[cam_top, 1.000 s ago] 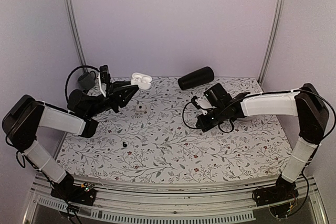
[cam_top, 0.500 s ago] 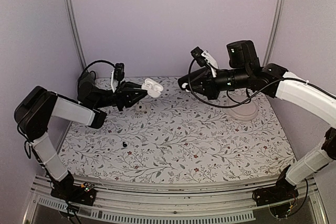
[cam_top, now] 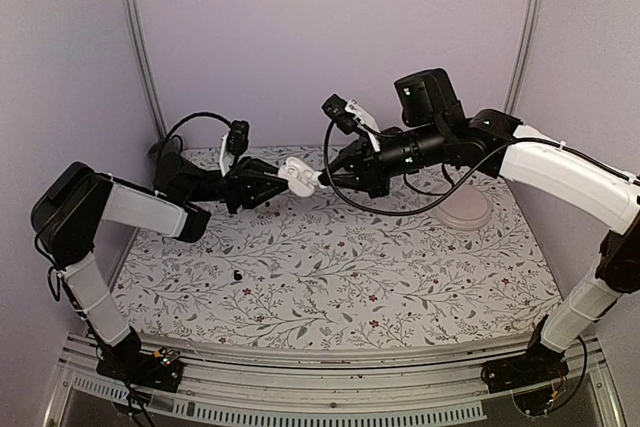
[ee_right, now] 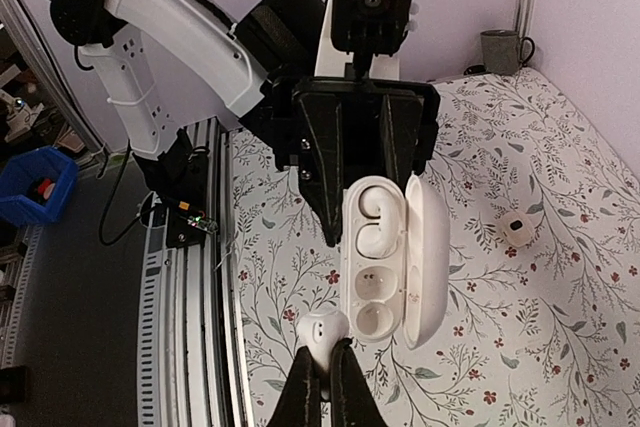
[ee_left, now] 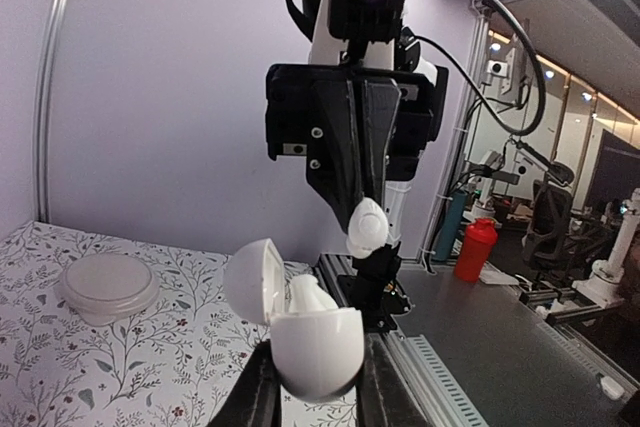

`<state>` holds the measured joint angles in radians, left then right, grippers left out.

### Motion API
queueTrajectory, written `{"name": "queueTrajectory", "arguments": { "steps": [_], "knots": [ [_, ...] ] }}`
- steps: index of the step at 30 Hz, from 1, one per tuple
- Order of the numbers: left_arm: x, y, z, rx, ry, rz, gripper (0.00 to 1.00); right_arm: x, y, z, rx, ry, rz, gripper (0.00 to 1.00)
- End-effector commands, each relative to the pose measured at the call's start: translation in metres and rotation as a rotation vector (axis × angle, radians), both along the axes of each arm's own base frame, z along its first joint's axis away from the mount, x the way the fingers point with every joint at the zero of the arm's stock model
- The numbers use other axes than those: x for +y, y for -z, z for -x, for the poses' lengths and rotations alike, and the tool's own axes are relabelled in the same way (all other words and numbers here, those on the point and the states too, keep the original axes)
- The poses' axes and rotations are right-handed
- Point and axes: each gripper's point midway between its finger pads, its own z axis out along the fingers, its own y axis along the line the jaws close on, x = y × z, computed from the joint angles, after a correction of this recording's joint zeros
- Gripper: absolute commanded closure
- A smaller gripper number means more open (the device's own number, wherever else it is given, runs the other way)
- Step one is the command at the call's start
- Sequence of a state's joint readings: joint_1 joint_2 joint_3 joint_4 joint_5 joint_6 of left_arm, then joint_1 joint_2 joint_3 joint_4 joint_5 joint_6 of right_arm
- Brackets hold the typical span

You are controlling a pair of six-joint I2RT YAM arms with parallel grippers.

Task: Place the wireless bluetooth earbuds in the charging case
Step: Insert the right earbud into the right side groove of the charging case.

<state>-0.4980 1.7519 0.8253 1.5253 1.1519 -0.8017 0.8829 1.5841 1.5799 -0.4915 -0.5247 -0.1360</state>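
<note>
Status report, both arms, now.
Left tool shut on open case, held aloft. Right tool shut on earbud, just short of the empty socket. Other earbud seated. Nothing between.

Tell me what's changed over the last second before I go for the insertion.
The right tool, low over the table a second ago, rose and swung left; its pinched earbud now sits just short of the empty socket. The left tool carried the open charging case rightward to meet it. Unchanged: the case lid open, the black bit where it was.
</note>
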Motion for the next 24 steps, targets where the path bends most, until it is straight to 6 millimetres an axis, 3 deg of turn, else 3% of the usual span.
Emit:
{"name": "queueTrajectory", "arguments": {
  "steps": [1,24],
  "knots": [
    [0.006,-0.035,0.033,-0.274,0.042,0.144,1.0,0.008,-0.004,0.006,0.009,-0.043,-0.008,0.97],
    [-0.001,-0.05,0.047,-0.317,0.054,0.192,1.0,0.015,0.019,-0.012,-0.007,0.084,0.074,0.97]
  ]
}}
